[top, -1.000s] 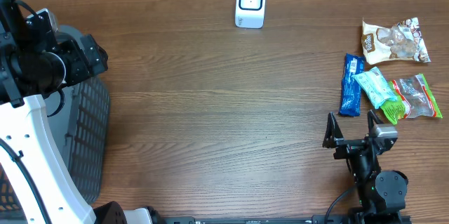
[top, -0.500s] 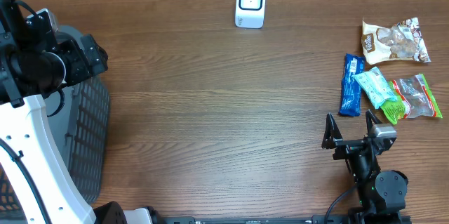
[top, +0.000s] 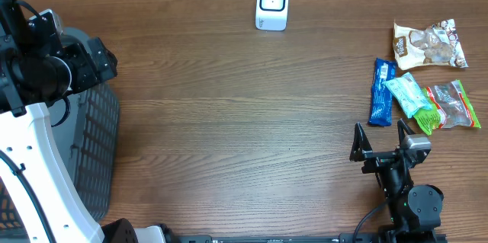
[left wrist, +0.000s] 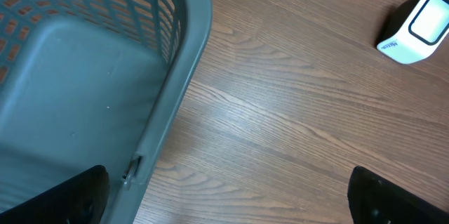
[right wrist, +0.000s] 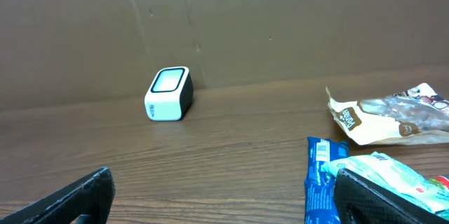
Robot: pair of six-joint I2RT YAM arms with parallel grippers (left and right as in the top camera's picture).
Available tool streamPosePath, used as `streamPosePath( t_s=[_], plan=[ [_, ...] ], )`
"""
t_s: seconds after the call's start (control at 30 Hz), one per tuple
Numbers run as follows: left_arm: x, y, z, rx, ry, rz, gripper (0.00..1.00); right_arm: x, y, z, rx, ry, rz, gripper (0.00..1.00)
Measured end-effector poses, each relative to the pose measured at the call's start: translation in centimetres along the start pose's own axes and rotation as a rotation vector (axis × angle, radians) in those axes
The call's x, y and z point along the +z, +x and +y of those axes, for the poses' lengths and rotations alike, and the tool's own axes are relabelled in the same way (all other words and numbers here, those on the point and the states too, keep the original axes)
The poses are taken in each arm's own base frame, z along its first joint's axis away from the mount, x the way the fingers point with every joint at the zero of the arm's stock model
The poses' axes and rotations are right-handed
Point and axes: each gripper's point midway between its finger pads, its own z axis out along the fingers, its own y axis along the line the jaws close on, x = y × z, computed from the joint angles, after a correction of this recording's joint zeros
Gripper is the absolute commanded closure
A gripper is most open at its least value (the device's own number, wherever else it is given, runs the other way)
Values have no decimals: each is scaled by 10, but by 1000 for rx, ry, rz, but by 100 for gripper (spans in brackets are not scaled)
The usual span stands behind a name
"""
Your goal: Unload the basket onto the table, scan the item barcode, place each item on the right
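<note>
Nearest on the right, the right gripper [top: 380,133] sits low over the wooden table [top: 229,121], its two dark fingers spread wide and holding nothing. In its own wrist view only the finger ends show, cut off at the lower corners.

Just beyond it lie the items to scan. A blue bar [top: 381,91] lies lengthwise, and a teal packet [top: 406,94] overlaps its right edge. A clear packet with red and green print [top: 451,106] is partly tucked under the teal one. A barcode can be made out on the blue bar.

On the left, the left arm covers much of the grey mesh basket [top: 103,144] from overhead and hides its own fingers. The left wrist view shows the left gripper [left wrist: 226,182] released and empty, its tips clipped by the frame, above the basket's rim.

Farther back lies a tan snack bag [top: 427,43], apart from the others. Farthest, near the back edge, stands the white scanner [top: 272,4].
</note>
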Motion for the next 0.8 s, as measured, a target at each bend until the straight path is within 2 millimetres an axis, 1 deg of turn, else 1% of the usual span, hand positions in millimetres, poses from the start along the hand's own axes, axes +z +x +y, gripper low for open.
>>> streamPosePath(
  t_s=[0.1, 0.17, 0.27, 0.3, 0.37, 0.4, 0.43, 0.53, 0.6, 0.63, 0.7, 0.8],
  plan=[
    [0, 0, -1, 3, 2, -1, 0, 0, 0, 0, 0, 0, 0, 0],
    [-2, 2, -7, 19, 11, -4, 1, 0, 0, 0, 0, 0, 0, 0],
    [-17, 10, -29, 83, 54, -35, 0, 0, 0, 0, 0, 0, 0, 0],
    [-29, 16, -42, 122, 81, -60, 0, 0, 0, 0, 0, 1, 1, 0],
    [-51, 26, -58, 176, 127, -107, 1, 0, 0, 0, 0, 0, 0, 0],
    [-63, 32, -63, 197, 146, -135, 0, 0, 0, 0, 0, 0, 0, 0],
    [-79, 39, -68, 218, 170, -174, 1, 0, 0, 0, 0, 0, 1, 0],
    [-115, 57, -67, 238, 203, -264, 0, 0, 0, 0, 0, 0, 0, 0],
    [-129, 71, -62, 241, 211, -311, 0, 0, 0, 0, 0, 0, 0, 0],
    [-133, 77, -59, 242, 212, -329, 0, 0, 0, 0, 0, 1, 1, 0],
    [-137, 82, -56, 246, 223, -395, 0, 0, 0, 0, 0, 0, 0, 0],
    [-129, 79, -57, 271, 242, -510, 0, 0, 0, 0, 0, 0, 0, 0]
  ],
)
